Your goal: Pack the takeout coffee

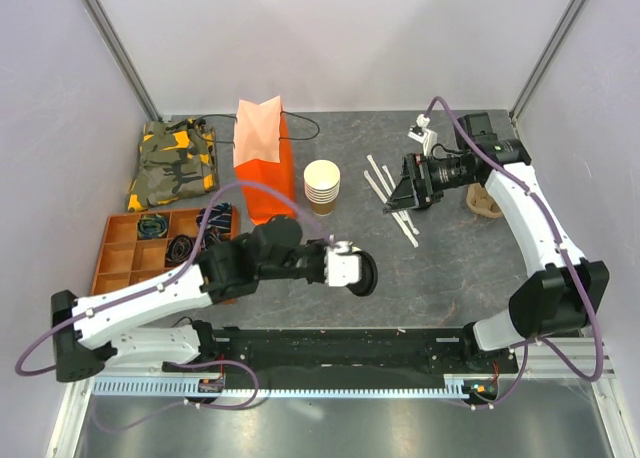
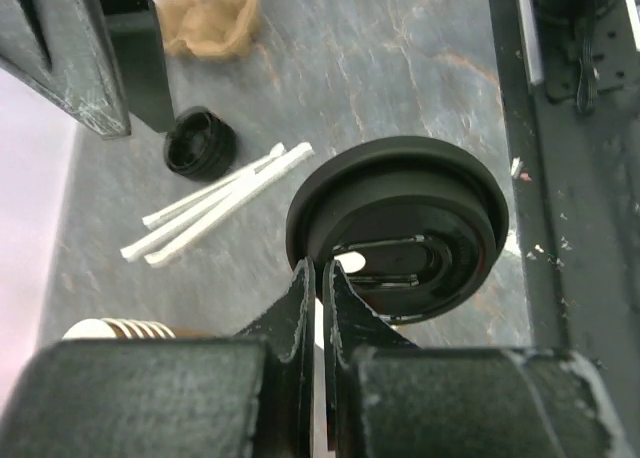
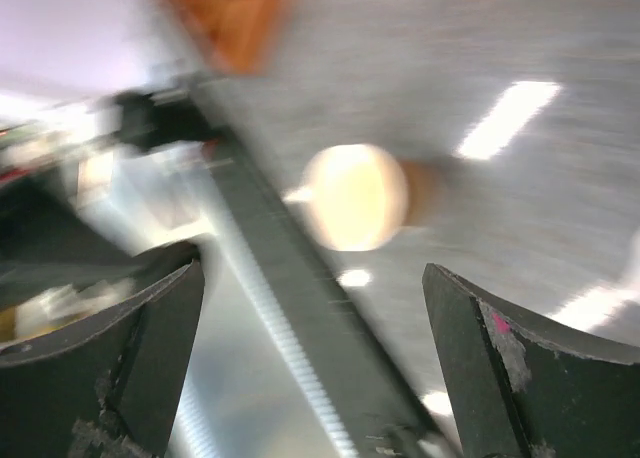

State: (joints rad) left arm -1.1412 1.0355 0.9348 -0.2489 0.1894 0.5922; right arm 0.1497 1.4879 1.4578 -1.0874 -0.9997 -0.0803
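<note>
My left gripper (image 1: 352,268) (image 2: 322,270) is shut on the near edge of a round black lid (image 1: 365,275) (image 2: 410,228), held well above the table in front of the arms. No cup shows under this lid, and the takeout coffee is out of view as a lidded cup. A stack of lidless tan cups (image 1: 322,185) (image 2: 110,328) (image 3: 355,198) stands beside the tall orange bag (image 1: 265,163) (image 3: 230,8). My right gripper (image 1: 398,196) (image 3: 315,308) hangs open and empty over the white straws (image 1: 380,181) (image 2: 215,203). Its wrist view is blurred.
A small black round piece (image 2: 200,143) lies by the straws under the right gripper. A crumpled tan wad (image 1: 485,203) (image 2: 212,20) is at the right. An orange divided tray (image 1: 125,248) and a camouflage cloth (image 1: 175,163) are at the left. A black rail (image 1: 350,343) lines the near edge.
</note>
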